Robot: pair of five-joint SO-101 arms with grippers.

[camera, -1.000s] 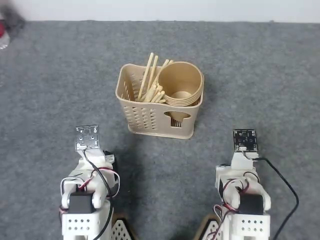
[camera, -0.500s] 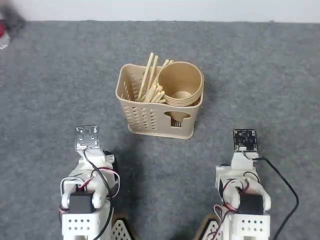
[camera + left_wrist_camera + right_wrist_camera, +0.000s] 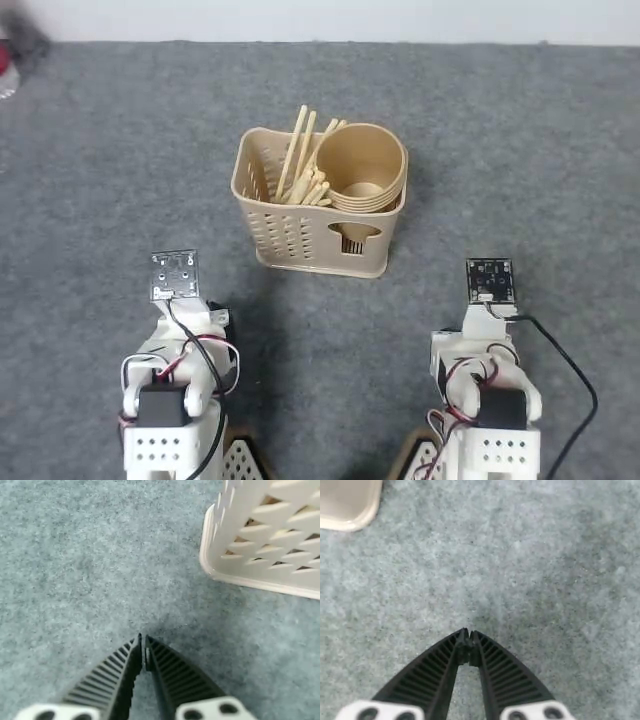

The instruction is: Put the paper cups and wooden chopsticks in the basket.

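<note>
A beige slotted basket stands mid-table on the grey carpet. Inside it, a stack of tan paper cups fills the right half and several wooden chopsticks lean in the left half. Both arms are drawn back near the front edge, one at each side. My left gripper is shut with nothing in it, hovering over carpet short of the basket's lower corner. My right gripper is shut and empty over bare carpet, with a basket corner farther off.
Grey carpet covers the whole table, with open room around the basket. A small red and white object sits at the far left edge. A white wall strip runs along the back.
</note>
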